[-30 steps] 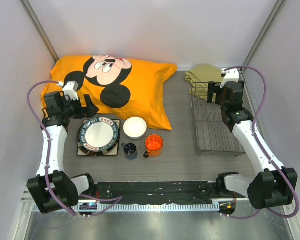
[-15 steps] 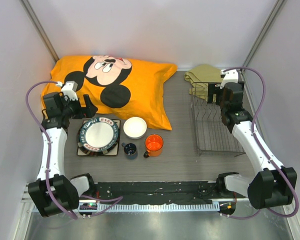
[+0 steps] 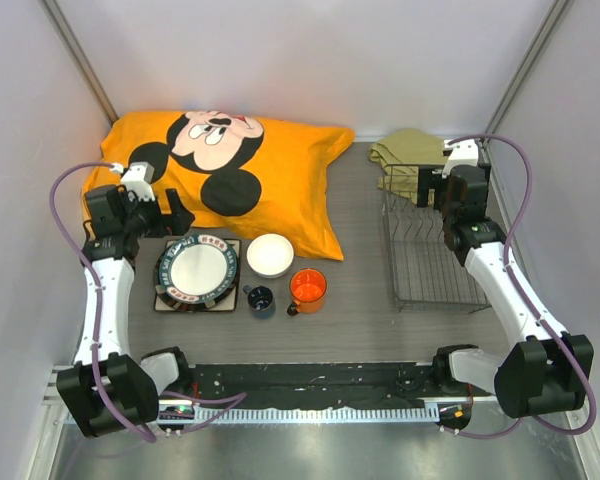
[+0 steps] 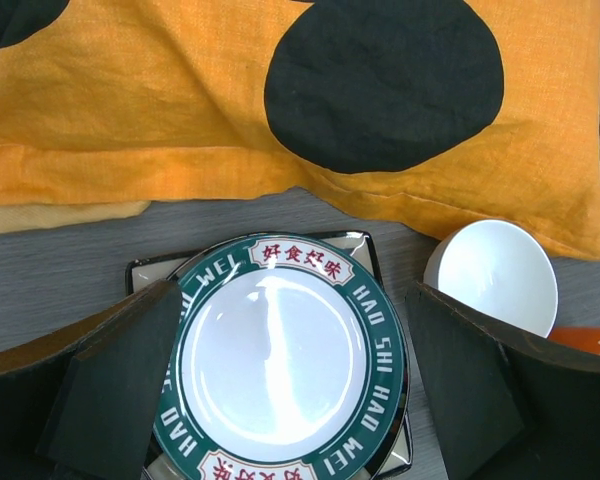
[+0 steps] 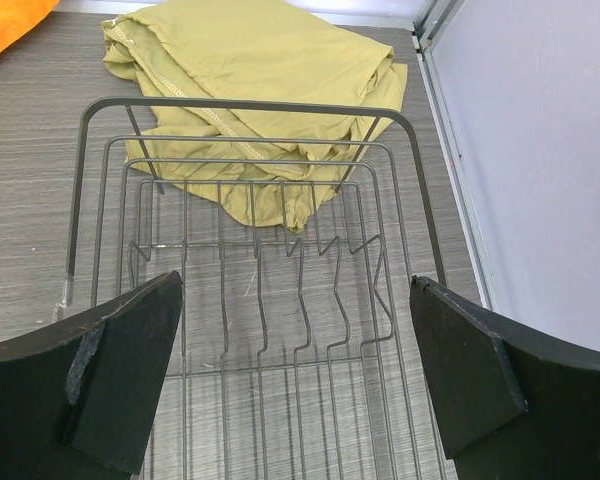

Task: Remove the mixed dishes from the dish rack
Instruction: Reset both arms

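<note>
Presently left claw (image 4: 295,390) gapes over plate (image 4: 270,362); right claw (image 5: 295,385) gapes over rack (image 5: 250,103).

Overhead camera: high behind the near edge, tilted toward the far edge, whole bench in frame.

Left wrist camera: close above the green-rimmed white plate (image 4: 280,355), facing the orange pillow (image 4: 180,110) at the far-left corner.

Right wrist camera: close over the dish rack (image 5: 260,330), facing the olive cloth (image 5: 260,70) at the far-right corner.

Overhead view takes in both patches.

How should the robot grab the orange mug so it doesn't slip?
Probably by the rim, from straight above: the orange mug stands upright with its mouth open, so one finger can go inside and one outside. The right side looks best; the small blue cup and the handle crowd its left.
</note>
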`<control>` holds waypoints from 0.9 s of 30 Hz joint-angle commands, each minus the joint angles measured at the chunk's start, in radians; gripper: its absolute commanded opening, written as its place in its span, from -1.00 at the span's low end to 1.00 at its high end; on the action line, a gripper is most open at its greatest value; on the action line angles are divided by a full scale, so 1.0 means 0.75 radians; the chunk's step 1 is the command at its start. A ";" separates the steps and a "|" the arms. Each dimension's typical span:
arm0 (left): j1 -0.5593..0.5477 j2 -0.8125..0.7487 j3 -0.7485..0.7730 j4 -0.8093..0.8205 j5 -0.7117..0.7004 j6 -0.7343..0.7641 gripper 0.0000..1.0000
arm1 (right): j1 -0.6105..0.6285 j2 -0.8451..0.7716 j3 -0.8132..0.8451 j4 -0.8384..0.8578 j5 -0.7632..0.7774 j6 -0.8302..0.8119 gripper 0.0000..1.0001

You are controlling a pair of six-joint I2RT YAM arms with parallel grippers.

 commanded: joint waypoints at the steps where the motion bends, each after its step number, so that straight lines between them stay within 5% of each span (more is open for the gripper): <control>1: 0.000 -0.043 -0.017 0.087 0.013 -0.003 0.99 | -0.013 -0.038 0.002 0.086 0.010 -0.014 0.99; 27: -0.002 -0.127 0.075 0.269 0.089 -0.091 1.00 | -0.066 -0.124 -0.025 0.092 -0.090 -0.018 0.99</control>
